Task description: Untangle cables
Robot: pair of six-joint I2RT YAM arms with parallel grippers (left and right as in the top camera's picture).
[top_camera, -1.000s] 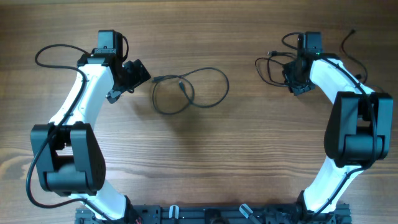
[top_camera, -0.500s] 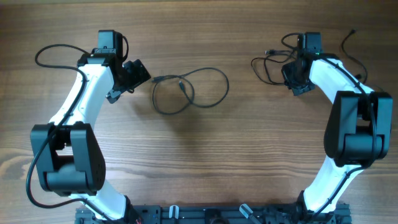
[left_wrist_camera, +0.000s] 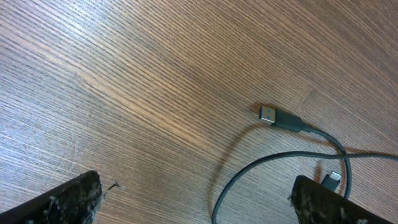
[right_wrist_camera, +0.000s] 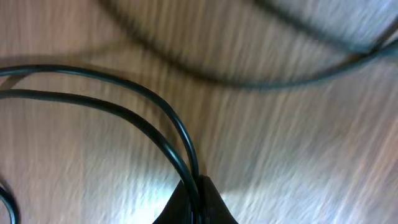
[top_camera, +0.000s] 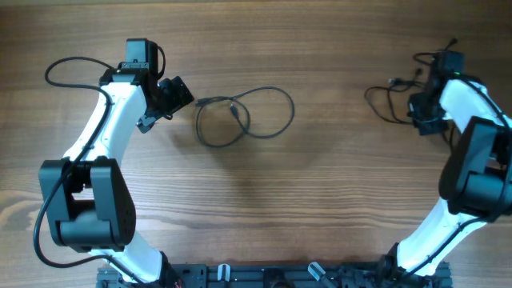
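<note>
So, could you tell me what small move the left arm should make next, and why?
Probably ease the open left gripper forward onto the USB plug and close. The plug lies on the table just ahead of its fingers, its looped cable crosses itself, and the right gripper is shut on two strands of the other cable, far right.

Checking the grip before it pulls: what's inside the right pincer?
Two strands of black cable run into the shut right pincer and are clamped at its tip. How far they reach inside is covered. More black cable lies on the wooden table beneath.
</note>
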